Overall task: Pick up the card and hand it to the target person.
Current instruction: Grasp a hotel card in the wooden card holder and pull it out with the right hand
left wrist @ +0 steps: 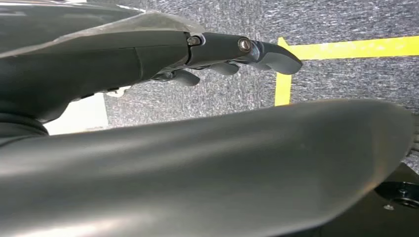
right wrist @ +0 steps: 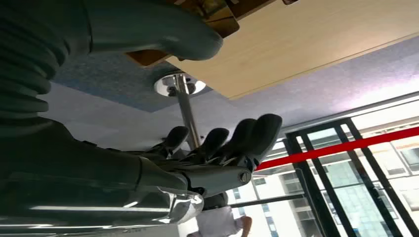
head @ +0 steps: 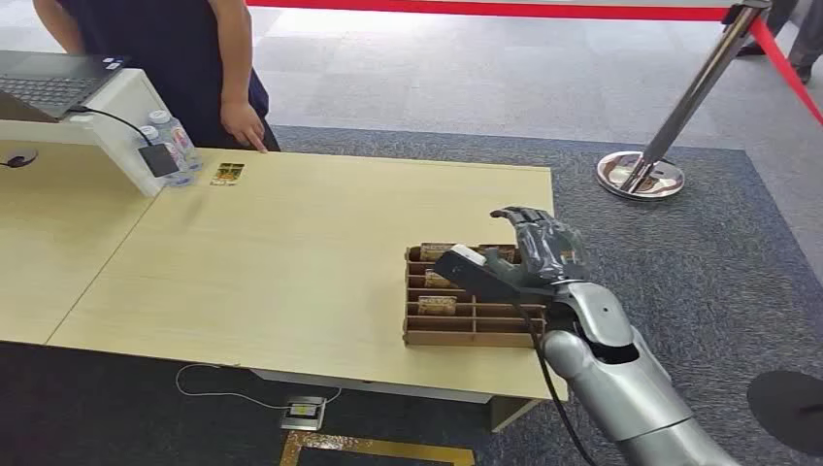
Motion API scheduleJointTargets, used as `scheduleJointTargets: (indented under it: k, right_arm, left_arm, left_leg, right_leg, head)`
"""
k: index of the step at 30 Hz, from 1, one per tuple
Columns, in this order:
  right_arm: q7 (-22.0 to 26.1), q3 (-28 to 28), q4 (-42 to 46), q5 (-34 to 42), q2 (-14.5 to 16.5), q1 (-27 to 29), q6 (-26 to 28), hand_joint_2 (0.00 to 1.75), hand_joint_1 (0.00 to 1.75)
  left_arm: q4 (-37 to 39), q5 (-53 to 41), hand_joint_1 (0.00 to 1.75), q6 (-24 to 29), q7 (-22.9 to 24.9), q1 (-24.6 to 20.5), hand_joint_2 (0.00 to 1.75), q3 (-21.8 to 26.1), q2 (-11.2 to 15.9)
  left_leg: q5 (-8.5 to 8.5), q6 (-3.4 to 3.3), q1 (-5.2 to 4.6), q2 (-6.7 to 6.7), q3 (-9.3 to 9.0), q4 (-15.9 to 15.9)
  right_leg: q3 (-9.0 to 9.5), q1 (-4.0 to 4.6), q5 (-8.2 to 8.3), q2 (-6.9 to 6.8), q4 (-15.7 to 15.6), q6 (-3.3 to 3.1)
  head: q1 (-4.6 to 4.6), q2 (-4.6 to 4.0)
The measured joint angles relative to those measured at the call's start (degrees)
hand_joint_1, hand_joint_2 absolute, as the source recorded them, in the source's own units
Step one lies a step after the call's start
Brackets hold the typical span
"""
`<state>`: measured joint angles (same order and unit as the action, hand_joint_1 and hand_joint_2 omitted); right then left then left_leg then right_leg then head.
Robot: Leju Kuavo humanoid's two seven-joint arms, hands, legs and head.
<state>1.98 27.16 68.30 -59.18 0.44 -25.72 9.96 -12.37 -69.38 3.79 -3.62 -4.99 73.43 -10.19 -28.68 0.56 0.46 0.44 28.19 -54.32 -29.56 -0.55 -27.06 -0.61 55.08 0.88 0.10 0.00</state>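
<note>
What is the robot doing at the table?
The robot's right hand hovers open above a brown slotted tray holding cards at the table's near edge. It holds nothing, so no card is picked up yet. A person stands at the far side, one hand near a small card lying on the table. The left hand hangs over the floor.

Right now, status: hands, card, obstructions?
Right hand open above card rack, holding nothing. Left hand hanging, empty. Cards in rack. Person waiting across table.
</note>
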Motion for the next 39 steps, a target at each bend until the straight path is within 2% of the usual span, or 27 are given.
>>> scheduleJointTargets:
  k: [4,11,22,26,28,36,39]
  right_arm:
    - [0.3,0.0,-0.1,0.5,0.5,-0.1,0.0,1.75,0.9]
    - [0.4,0.0,-1.5,0.7,1.3,-1.6,-0.3,1.75,0.88]
    - [-0.5,0.1,-7.1,-0.6,2.8,-4.9,-0.4,1.75,0.67]
    - [-0.6,0.1,-9.1,-0.7,3.2,-5.8,-0.3,1.75,0.65]
    - [-0.7,0.1,-10.0,-0.6,3.3,-6.1,-0.2,1.75,0.69]
    - [-0.9,0.2,-12.3,-0.2,3.3,-6.3,0.4,1.75,1.02]
    - [-1.0,0.2,-12.4,0.0,3.0,-6.1,0.5,1.75,0.97]
  left_arm:
    - [0.0,0.1,0.0,0.3,0.0,0.0,0.0,0.0,0.0]
    - [0.0,0.3,0.0,0.4,0.1,0.0,0.0,0.0,-0.1]
    - [0.0,0.3,0.0,0.4,0.2,0.0,0.0,0.0,-0.1]
    - [0.0,0.4,0.0,0.4,0.2,0.0,0.0,0.0,-0.1]
    - [0.0,0.5,0.0,0.4,0.3,0.0,0.0,0.0,-0.1]
    - [0.0,0.4,0.0,0.4,0.3,0.0,0.0,0.0,-0.1]
    - [0.0,0.2,0.0,0.4,0.2,0.0,0.0,0.0,-0.1]
  left_leg:
    - [0.0,0.0,0.0,0.0,0.0,0.0]
    - [0.0,0.0,0.0,0.0,0.01,0.0]
    - [0.0,0.0,0.0,0.0,0.02,0.0]
    - [0.0,0.0,0.0,0.0,0.02,0.0]
    - [0.0,0.0,0.0,0.0,0.02,0.0]
    - [0.0,0.0,0.0,0.0,0.02,0.0]
    - [0.0,0.0,0.0,0.0,0.02,0.0]
  right_leg:
    - [0.0,0.0,0.0,0.0,0.0,0.0]
    - [0.0,0.0,0.0,0.0,0.0,0.0]
    - [0.0,0.0,0.0,0.0,0.0,0.0]
    - [0.0,0.0,0.0,0.0,0.0,0.0]
    - [0.0,0.0,0.0,0.0,0.0,0.0]
    - [-0.01,0.0,0.0,0.0,0.0,0.0]
    - [-0.02,0.0,0.0,0.0,0.0,0.0]
  head:
    - [-0.01,0.0]
    - [-0.01,0.0]
    - [-0.01,0.0]
    - [-0.01,0.0]
    - [-0.01,0.0]
    - [-0.01,0.0]
    - [-0.01,0.0]
